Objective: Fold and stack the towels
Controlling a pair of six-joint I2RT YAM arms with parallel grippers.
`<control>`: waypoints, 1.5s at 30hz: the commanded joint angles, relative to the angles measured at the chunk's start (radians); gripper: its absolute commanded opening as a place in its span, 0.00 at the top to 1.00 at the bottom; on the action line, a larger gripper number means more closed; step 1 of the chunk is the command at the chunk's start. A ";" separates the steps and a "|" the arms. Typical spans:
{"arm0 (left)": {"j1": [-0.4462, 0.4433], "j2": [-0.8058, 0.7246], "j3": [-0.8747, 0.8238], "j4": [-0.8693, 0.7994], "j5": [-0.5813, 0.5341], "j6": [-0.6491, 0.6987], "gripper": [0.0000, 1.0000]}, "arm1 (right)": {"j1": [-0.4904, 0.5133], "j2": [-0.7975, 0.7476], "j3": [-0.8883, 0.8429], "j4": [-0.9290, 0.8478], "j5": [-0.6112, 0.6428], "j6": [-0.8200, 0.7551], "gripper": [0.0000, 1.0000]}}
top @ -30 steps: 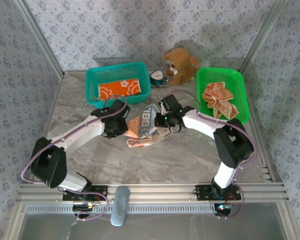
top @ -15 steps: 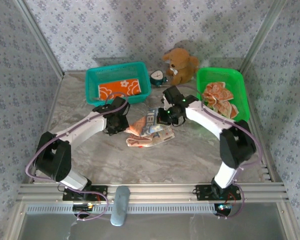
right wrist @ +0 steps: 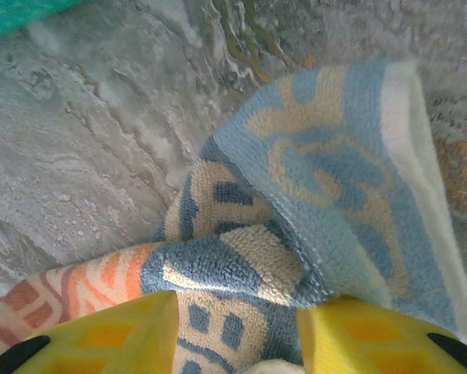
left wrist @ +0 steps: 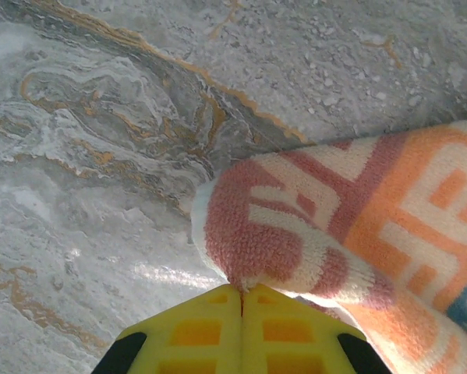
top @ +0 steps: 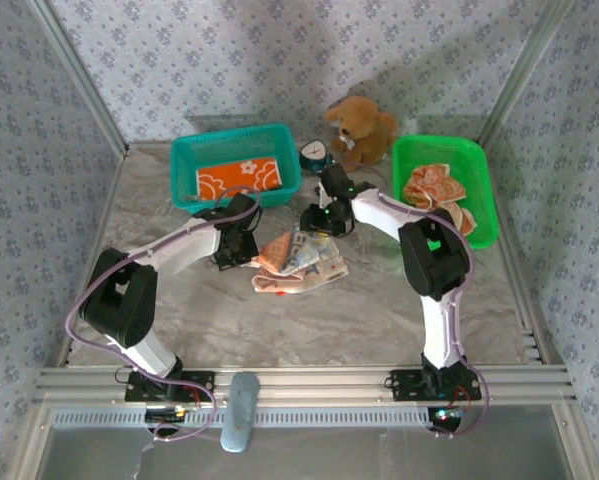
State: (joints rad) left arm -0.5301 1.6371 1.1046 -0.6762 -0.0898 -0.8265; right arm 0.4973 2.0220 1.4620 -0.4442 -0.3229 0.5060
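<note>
A blue, cream and orange lettered towel lies crumpled on the marble table between both arms. My left gripper is at its left end, and in the left wrist view the yellow fingers are shut on a pink-and-white corner of the towel. My right gripper hovers at the towel's far edge. The right gripper stands open, its jaws apart with the blue-and-cream towel bunched loosely between them. A folded orange towel with white flowers lies in the teal basket. Crumpled orange towels fill the green basket.
A brown plush bear sits at the back between the baskets, with a small round clock beside it. Patterned walls close in the table on three sides. Bare marble lies in front of the towel.
The right gripper has opened and let the towel go, moving toward the back. The left arm shifted slightly back and right, still gripping. The towel has dropped flatter onto the table.
</note>
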 commanded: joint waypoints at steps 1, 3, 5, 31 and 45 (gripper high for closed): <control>0.007 0.004 0.020 0.021 0.006 0.018 1.00 | -0.004 -0.147 -0.149 0.118 0.008 -0.023 0.51; 0.008 0.007 0.021 0.023 0.005 0.018 1.00 | -0.003 -0.212 -0.249 0.193 -0.002 -0.013 0.53; 0.012 0.013 0.023 0.023 0.010 0.019 1.00 | -0.006 -0.254 -0.340 0.242 -0.018 -0.007 0.54; 0.012 0.035 0.032 0.015 0.015 0.006 1.00 | 0.044 -0.187 -0.449 0.382 -0.141 0.032 0.76; 0.011 -0.080 0.041 -0.046 0.016 -0.017 1.00 | 0.041 -0.437 -0.500 0.187 -0.032 0.005 1.00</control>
State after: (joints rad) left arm -0.5236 1.6279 1.1118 -0.6769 -0.0811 -0.8280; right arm 0.5373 1.6531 0.9752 -0.1711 -0.3862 0.5308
